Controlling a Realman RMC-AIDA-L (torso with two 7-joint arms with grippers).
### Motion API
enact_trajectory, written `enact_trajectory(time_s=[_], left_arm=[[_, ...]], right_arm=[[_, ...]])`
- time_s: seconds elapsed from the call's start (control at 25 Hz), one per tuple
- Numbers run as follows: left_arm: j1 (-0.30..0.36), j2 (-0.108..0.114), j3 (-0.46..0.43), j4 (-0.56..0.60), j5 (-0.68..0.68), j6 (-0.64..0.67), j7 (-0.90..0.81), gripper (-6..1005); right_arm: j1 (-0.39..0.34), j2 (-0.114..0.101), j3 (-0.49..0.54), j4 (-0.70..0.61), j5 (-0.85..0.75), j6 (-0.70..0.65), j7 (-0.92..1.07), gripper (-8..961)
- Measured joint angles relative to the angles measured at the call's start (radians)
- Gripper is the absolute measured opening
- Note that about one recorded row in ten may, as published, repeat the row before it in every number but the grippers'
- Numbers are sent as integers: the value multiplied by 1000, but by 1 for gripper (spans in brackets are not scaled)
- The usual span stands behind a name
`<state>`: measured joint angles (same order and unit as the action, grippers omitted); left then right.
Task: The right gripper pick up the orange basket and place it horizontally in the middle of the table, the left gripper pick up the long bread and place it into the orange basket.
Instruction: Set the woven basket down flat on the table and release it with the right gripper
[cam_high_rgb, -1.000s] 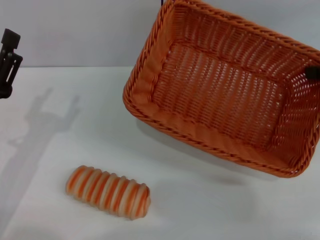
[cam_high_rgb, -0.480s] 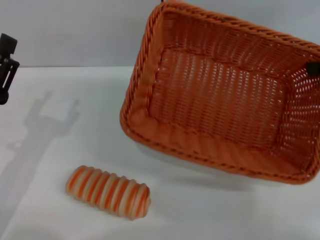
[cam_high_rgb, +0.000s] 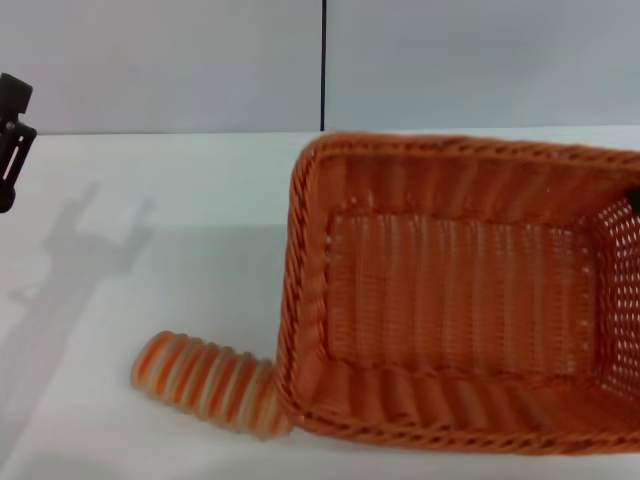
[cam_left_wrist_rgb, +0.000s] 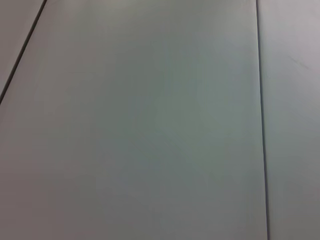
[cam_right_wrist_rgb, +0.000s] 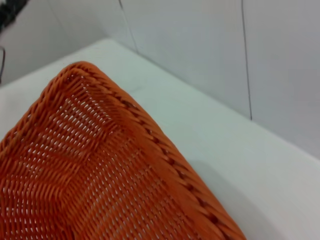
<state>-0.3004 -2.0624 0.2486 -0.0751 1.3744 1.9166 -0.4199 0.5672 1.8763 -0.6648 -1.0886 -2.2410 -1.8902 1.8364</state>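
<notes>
The orange basket (cam_high_rgb: 455, 300) is held lengthwise above the middle and right of the white table (cam_high_rgb: 170, 290), open side up. Its near left corner covers the right end of the long bread (cam_high_rgb: 195, 378), a striped orange and cream loaf near the front edge. Only a black tip of my right gripper (cam_high_rgb: 633, 200) shows at the basket's right rim, shut on it. In the right wrist view one braided corner of the basket (cam_right_wrist_rgb: 100, 165) fills the lower left of the frame. At the far left edge my left gripper (cam_high_rgb: 10, 150) hangs above the table, well away from the bread, and its shadow shows two spread prongs.
A grey panelled wall (cam_high_rgb: 200, 60) with a dark seam stands behind the table, and the left wrist view shows only such panels (cam_left_wrist_rgb: 150, 125). Bare tabletop lies between my left gripper and the basket.
The basket has swung level from a tilted pose, moving nearer and now overlapping the bread's right end. The left gripper has barely moved.
</notes>
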Motion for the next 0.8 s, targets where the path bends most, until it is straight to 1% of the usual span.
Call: enact_trajectory(time_s=[0.24, 0.52, 0.68, 0.8], left_arm=[[-2, -2, 0, 0, 0, -4, 0, 769], [-11, -4, 0, -1, 0, -20, 1, 769], [-17, -5, 0, -5, 0, -25, 1, 769], [-20, -6, 1, -6, 0, -30, 1, 769]], right_arm=[[0, 9, 0, 63, -30, 30, -54, 158], [32, 19, 1, 170, -31, 144, -81, 160], [57, 23, -1, 207, -30, 202, -101, 261], [64, 36, 1, 212, -28, 243, -113, 338]])
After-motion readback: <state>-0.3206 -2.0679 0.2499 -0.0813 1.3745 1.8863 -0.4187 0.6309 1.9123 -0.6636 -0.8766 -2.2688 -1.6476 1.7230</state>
